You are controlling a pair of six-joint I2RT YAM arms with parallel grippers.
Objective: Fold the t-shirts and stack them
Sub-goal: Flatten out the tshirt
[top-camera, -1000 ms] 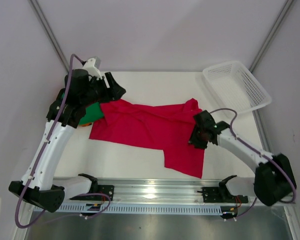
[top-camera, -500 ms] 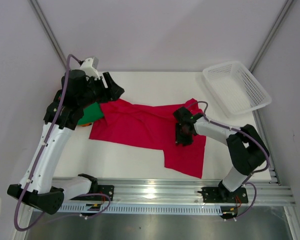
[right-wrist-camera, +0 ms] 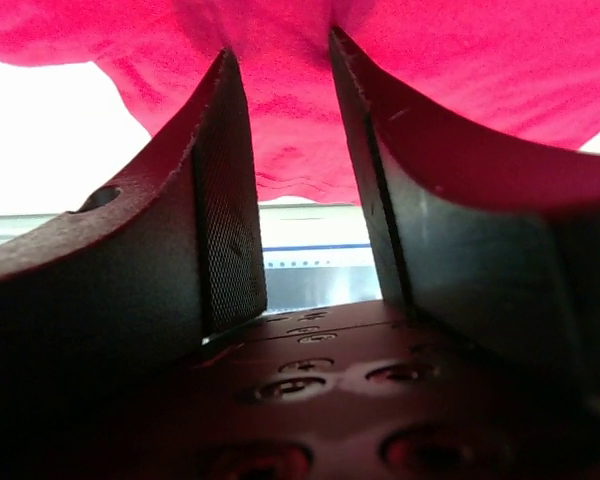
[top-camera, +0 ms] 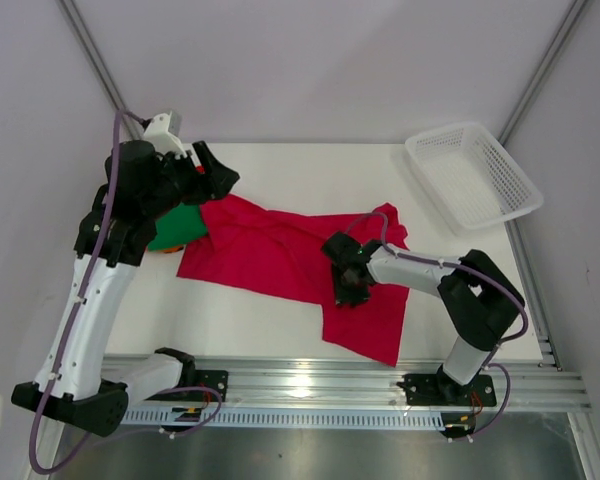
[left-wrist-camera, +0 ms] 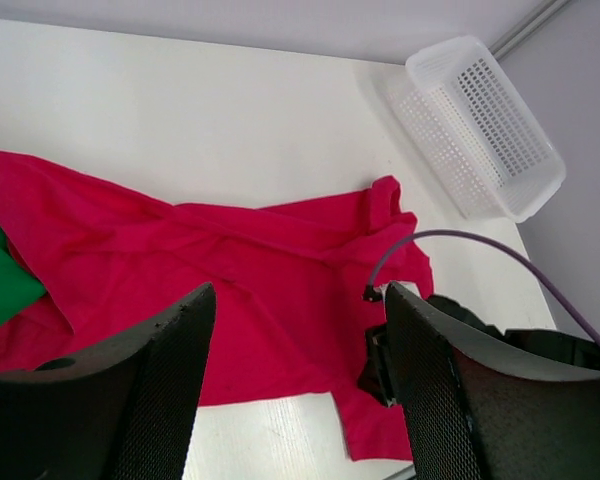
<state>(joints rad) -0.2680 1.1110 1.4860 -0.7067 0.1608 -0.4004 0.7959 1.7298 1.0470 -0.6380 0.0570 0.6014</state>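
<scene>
A crimson-red t-shirt (top-camera: 270, 255) lies crumpled and spread across the middle of the white table. It also shows in the left wrist view (left-wrist-camera: 230, 260). A green t-shirt (top-camera: 180, 228) lies at the left, partly under the red one and under my left arm; its corner shows in the left wrist view (left-wrist-camera: 0, 280). My left gripper (top-camera: 218, 180) is open and empty, held above the shirt's back left corner (left-wrist-camera: 300, 295). My right gripper (top-camera: 345, 288) sits low on the red shirt's right half. In the right wrist view (right-wrist-camera: 280, 45) red cloth (right-wrist-camera: 460, 70) lies spread beyond its parted fingertips.
A white plastic mesh basket (top-camera: 475, 175) stands at the back right corner, also in the left wrist view (left-wrist-camera: 480, 120). A metal rail (top-camera: 310, 385) runs along the near edge. Grey walls close in the table on the left, back and right.
My right gripper has moved left across the red shirt, from its right edge to near its middle, pulling the right part of the cloth a little leftward. My left arm has shifted slightly left and back.
</scene>
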